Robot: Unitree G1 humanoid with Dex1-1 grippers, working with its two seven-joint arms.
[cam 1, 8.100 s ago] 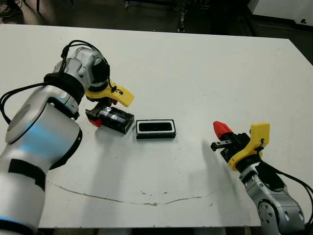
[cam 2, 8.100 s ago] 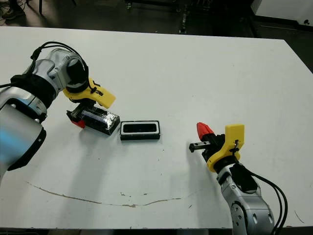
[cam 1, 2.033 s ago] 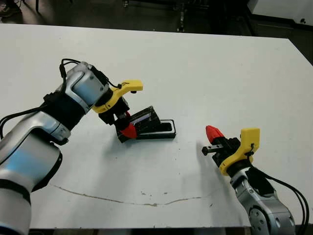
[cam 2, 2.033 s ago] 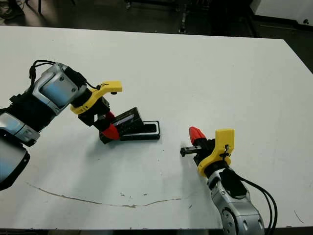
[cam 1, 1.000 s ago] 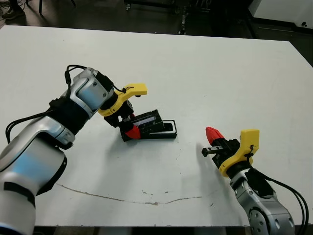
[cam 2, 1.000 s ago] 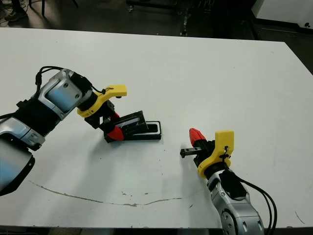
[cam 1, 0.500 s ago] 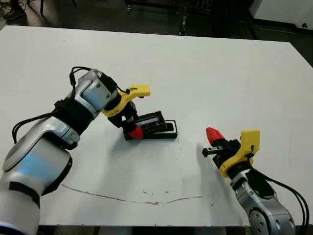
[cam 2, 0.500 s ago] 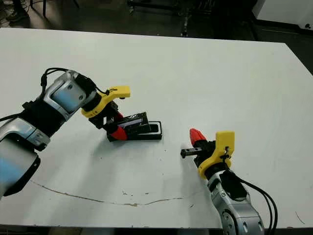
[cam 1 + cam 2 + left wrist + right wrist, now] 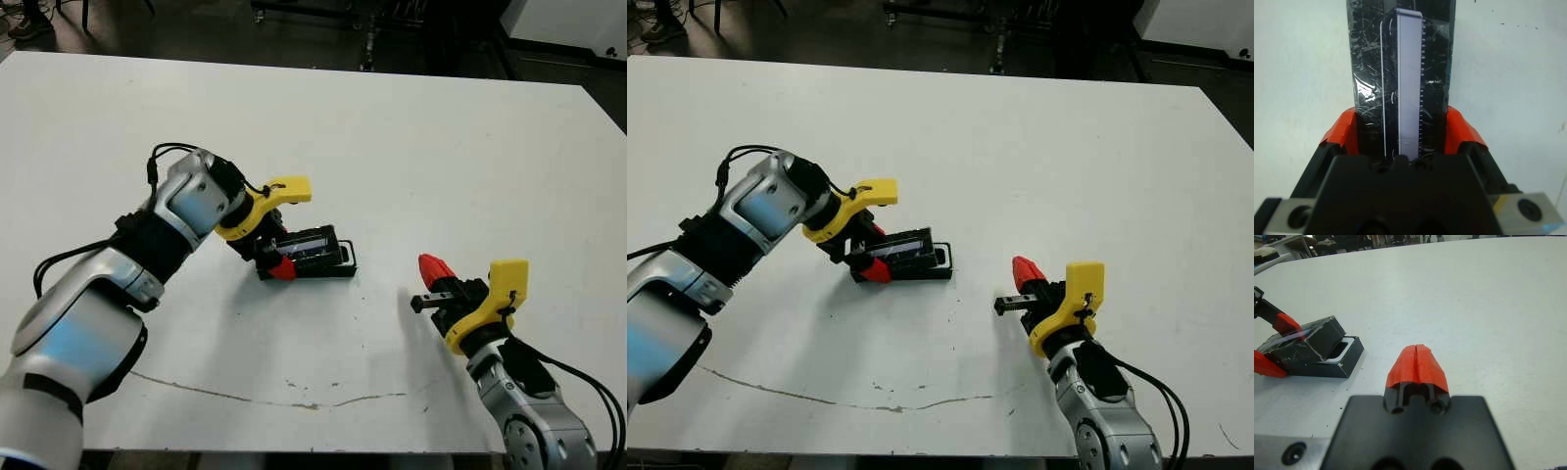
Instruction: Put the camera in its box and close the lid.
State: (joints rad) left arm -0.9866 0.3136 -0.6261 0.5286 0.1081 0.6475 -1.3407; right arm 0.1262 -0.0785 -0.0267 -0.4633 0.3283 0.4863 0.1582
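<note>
My left gripper [image 9: 1400, 139] pinches the lid [image 9: 312, 245] by its two long edges, one red finger [image 9: 1342, 137] on each side. The glossy slab lies tilted across the near end of the box [image 9: 343, 264], its far edge raised, so only the box's right end with a strip of white lining shows beyond my fingertips. The camera cannot be made out under the lid. My right gripper [image 9: 1417, 363] hovers above the table [image 9: 411, 147], well to the right of the box, its red fingers pressed together on nothing.
</note>
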